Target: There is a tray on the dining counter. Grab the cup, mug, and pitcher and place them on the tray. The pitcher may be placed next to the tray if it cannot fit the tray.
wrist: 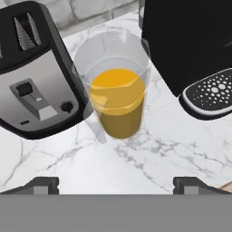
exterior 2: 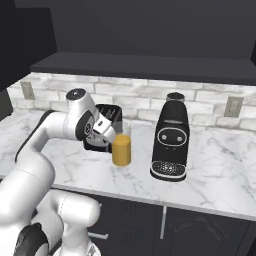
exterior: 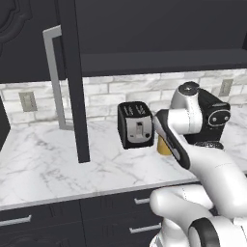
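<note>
The pitcher (wrist: 117, 90) is standing upright on the marble tabletop (wrist: 136, 167), a clear glass vessel with orange juice filling its lower part. It is sitting between the toaster (wrist: 36, 72) on one side and the black coffee machine (wrist: 190, 50) on the other, close to both; whether it is touching either cannot be told. In the right base view the pitcher (exterior 2: 121, 147) is showing just beside the arm's wrist, with the coffee machine (exterior 2: 171, 142) near it and the white brick wall behind.

The end effector (wrist: 115, 183) is hanging above and in front of the pitcher, looking down on it. Its two dark fingertips (wrist: 41, 185) are standing wide apart at the lower edge of the hand view, with bare marble between them. It is fully open and gripping nothing; the pitcher is lying beyond the tips, clear of them.

In the left base view the toaster (exterior: 136, 124) is sitting on the tabletop (exterior: 48, 164) just beside the arm, with a sliver of the juice (exterior: 164, 147) visible behind the arm's link.
</note>
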You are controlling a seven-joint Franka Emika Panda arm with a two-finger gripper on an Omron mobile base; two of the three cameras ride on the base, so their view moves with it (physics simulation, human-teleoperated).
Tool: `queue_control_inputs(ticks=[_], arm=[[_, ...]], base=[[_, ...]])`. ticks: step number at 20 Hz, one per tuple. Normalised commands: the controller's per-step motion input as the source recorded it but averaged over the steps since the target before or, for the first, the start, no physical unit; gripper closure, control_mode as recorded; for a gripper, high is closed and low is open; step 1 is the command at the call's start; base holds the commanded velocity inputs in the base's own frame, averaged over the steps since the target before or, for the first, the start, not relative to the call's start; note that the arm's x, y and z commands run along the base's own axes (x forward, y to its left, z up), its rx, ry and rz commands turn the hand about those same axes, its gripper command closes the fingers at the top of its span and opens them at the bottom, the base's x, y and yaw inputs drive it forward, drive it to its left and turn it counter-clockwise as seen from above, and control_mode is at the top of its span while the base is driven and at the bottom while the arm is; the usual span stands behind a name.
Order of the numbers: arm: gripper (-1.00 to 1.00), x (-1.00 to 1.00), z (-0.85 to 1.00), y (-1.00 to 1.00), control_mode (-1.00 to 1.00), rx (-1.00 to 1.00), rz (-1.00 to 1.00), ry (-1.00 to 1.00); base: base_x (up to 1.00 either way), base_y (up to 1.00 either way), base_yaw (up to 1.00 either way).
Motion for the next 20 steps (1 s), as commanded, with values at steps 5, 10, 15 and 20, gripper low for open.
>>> queue_control_inputs(ticks=[5,10,15,20], arm=[[-1.00,0.26,-0.09,0.00,-1.00,0.00,0.00,0.00],[-1.00,0.14,-0.10,0.00,-1.00,0.00,0.00,0.00],[-1.00,0.09,-0.18,0.00,-1.00,0.00,0.00,0.00],[-1.00,0.12,-0.18,0.00,-1.00,0.00,0.00,0.00]], base=[[0.00,0.00,0.00],[0.00,0.00,0.00],[0.00,0.00,0.00],[0.00,0.00,0.00]])
